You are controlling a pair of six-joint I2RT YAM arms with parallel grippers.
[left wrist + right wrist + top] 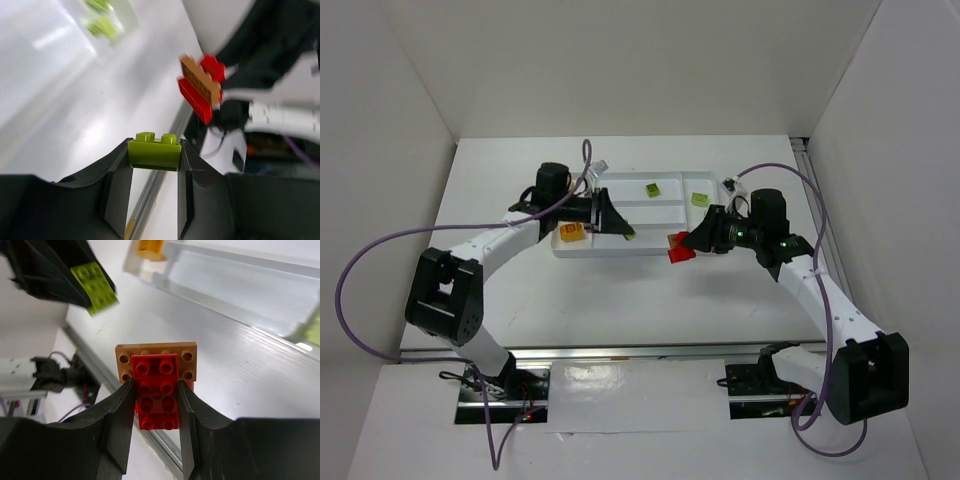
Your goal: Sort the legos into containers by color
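Note:
My left gripper (622, 229) is shut on a lime green brick (631, 236), held above the front edge of the white tray (620, 207). In the left wrist view the brick (154, 152) sits between the fingertips. My right gripper (688, 244) is shut on a red brick (156, 385) with a tan plate (156, 354) stuck to it, just off the tray's front right corner. Two lime bricks (652, 188) (700, 199) lie in the tray's back slots. An orange brick (572, 232) lies in the left end section.
The two grippers face each other closely, with the red and tan stack (200, 90) showing in the left wrist view. White walls enclose the table on three sides. Purple cables loop off both arms.

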